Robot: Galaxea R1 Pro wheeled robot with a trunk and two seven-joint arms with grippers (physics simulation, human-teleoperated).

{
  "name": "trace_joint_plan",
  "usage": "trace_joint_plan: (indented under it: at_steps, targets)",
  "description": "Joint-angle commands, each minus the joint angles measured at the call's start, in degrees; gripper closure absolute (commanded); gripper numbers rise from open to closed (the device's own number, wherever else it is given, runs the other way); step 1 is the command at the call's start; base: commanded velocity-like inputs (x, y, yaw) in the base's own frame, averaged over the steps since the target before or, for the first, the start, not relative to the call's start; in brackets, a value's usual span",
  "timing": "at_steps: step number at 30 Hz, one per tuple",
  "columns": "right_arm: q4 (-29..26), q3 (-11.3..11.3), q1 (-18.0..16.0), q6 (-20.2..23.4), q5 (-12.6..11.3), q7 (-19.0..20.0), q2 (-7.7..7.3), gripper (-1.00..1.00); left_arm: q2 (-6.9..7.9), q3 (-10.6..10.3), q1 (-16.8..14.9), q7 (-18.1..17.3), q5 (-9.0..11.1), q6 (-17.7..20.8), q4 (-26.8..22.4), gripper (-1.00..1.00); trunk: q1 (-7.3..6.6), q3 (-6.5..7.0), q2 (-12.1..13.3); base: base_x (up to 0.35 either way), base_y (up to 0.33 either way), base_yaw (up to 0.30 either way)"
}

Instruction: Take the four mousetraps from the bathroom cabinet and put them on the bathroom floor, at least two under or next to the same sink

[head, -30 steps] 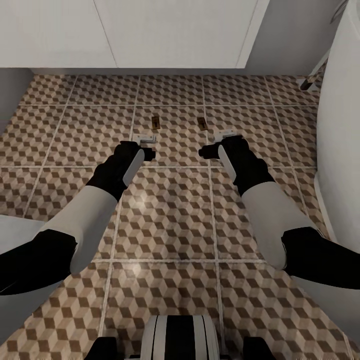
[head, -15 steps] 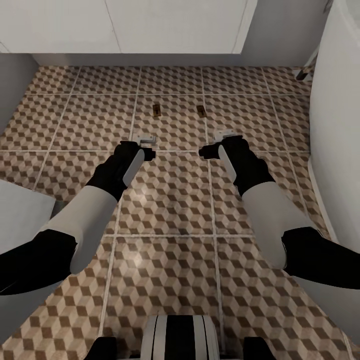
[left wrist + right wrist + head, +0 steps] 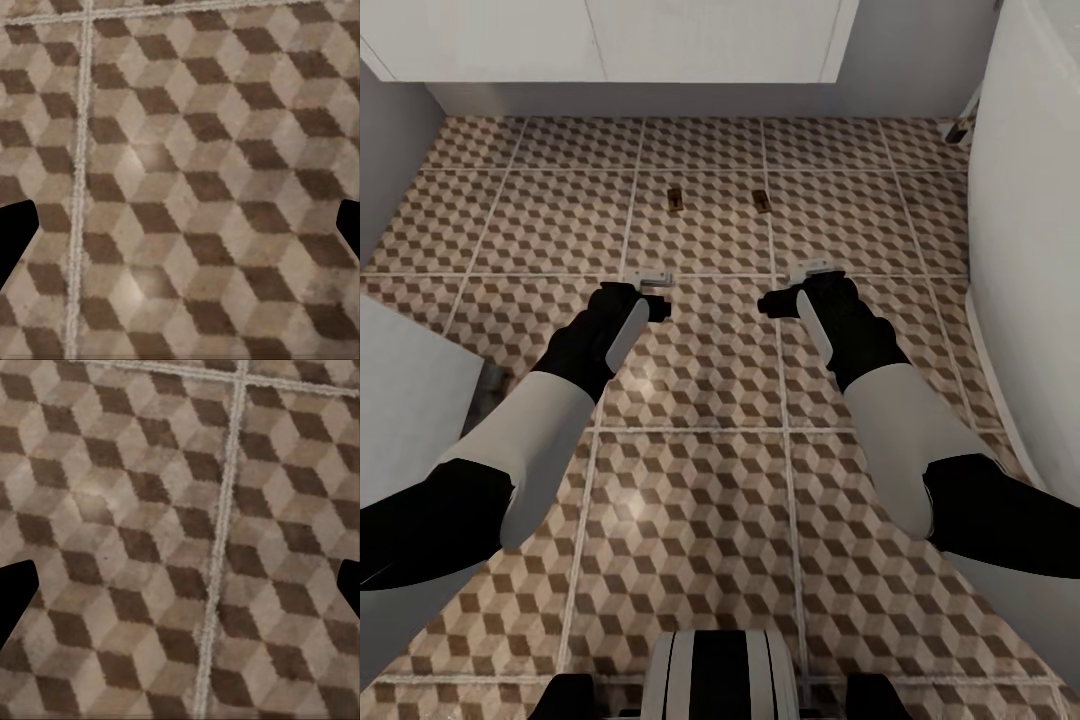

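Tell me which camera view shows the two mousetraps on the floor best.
The head view: both mousetraps lie on the bathroom floor before the white vanity. The wrist views show floor tiles.

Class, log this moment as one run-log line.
mousetraps: two on floor near vanity | left gripper: open, empty | right gripper: open, empty

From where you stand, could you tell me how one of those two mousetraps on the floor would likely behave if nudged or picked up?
The mousetrap nearer the left arm lies flat on the bathroom floor, so it would probably slide, not roll or tip. It looks like a small, thin board, so likely stiff and light. Lying that low, it may be awkward for a hand to get under.
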Motion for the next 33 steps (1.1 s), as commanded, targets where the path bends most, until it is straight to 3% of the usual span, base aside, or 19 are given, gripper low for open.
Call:
trace_joint_plan:
  at_steps: [1,21,33]
  targets:
    - [-0.04,0.14,-0.02,0.30,0.08,-0.18,-0.01,-1.00,0.04,-0.21,-0.03,0.51,0.61,0.15,-0.06,-1.00,-0.02,-0.03,-0.01,-0.058,0.000,0.000]
    - [0.29,0.14,-0.02,0.27,0.08,-0.10,-0.02,-1.00,0.11,-0.21,-0.03,0.52,0.61,0.21,0.04,-1.00,-0.02,-0.03,-0.01,-0.009,0.000,0.000]
    - [0.28,0.14,-0.02,0.28,0.08,-0.10,-0.10,-1.00,0.12,-0.21,-0.03,0.52,0.61,0.23,0.15,-1.00,-0.33,2.63,0.15,0.000,0.000,0.000]
